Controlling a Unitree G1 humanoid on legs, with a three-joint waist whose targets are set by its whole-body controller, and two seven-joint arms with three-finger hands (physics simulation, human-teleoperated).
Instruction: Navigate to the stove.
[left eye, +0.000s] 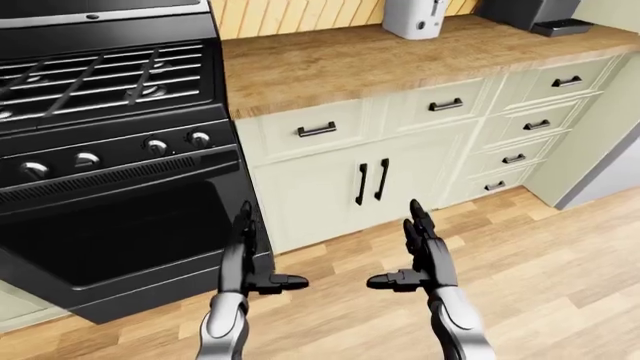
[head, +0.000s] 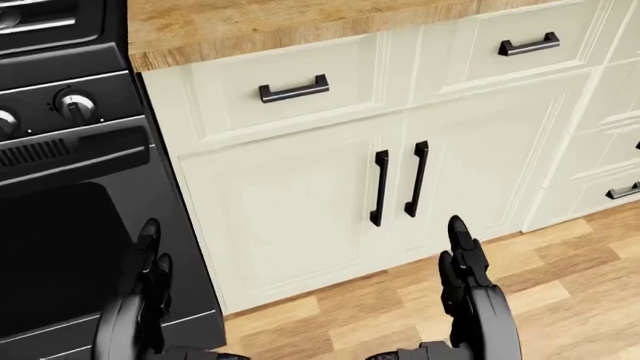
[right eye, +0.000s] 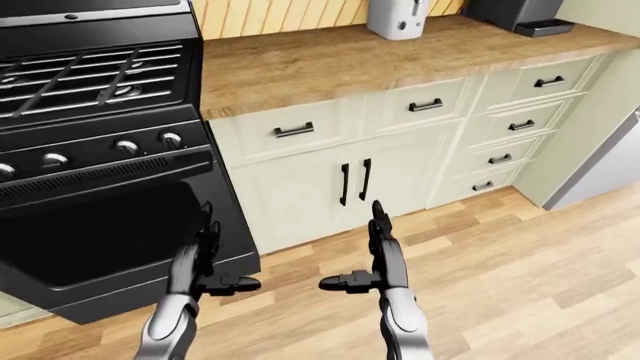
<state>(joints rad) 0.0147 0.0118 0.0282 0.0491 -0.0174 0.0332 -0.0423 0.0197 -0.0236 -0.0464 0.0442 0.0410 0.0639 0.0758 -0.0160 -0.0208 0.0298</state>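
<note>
The black stove (left eye: 110, 150) fills the left of the left-eye view, with burner grates on top, a row of knobs (left eye: 155, 146) and a dark oven door (left eye: 120, 232) below. In the head view only its right edge (head: 70, 172) shows at the left. My left hand (left eye: 245, 259) hangs open before the oven door's right side, fingers straight and thumb out. My right hand (left eye: 420, 251) is open too, held before the cream cabinet doors (left eye: 345, 187). Neither hand holds anything.
A wooden counter (left eye: 380, 60) runs right of the stove over cream drawers and doors with black handles (left eye: 370, 182). A white appliance (left eye: 415, 16) and a dark one (left eye: 530, 11) stand on it. Wood floor (left eye: 540, 277) spreads at lower right.
</note>
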